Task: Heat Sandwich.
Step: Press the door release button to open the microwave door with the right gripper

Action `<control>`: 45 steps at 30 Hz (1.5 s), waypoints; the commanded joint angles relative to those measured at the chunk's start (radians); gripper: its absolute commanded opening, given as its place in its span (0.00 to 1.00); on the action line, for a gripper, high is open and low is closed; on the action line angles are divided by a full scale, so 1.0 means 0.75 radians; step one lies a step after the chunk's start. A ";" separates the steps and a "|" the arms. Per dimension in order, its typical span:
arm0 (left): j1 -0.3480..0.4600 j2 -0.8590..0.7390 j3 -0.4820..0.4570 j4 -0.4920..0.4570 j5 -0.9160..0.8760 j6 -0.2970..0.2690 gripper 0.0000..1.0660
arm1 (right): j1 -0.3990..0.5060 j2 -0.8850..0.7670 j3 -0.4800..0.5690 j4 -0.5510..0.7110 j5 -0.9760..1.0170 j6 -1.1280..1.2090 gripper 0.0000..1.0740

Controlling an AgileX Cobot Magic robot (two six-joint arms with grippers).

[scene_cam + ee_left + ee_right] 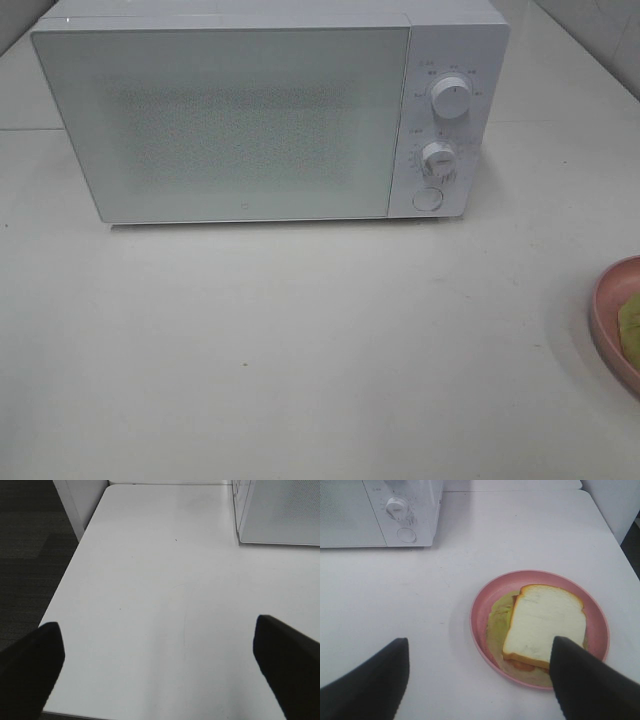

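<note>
L gripper (pixel 157 645) & R gripper (pixel 480 650) both wide open, empty. Pink plate (pixel 479 605) w/ sandwich (pixel 545 625) sits right of & nearer than shut microwave (pixel 465 50). Prob open door (pixel 220 125) 1st, fully, before lifting plate

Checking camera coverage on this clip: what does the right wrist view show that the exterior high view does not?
Only right wrist: the whole round salmon-pink plate, the white bread top of the sandwich on it, and the open right gripper. Only exterior high: the whole closed door of the white microwave. Both: the microwave's lower dial and round button, the white table, and a sliver of plate and sandwich.
</note>
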 commanded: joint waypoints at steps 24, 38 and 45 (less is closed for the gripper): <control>0.005 -0.039 0.004 0.003 -0.015 0.001 0.92 | -0.005 0.327 -0.055 0.007 -0.437 0.004 0.70; 0.005 -0.039 0.004 0.003 -0.015 0.001 0.92 | -0.005 0.649 -0.049 0.007 -0.647 0.004 0.70; 0.005 -0.039 0.004 0.003 -0.015 0.001 0.92 | -0.005 0.843 -0.049 0.007 -0.791 0.004 0.70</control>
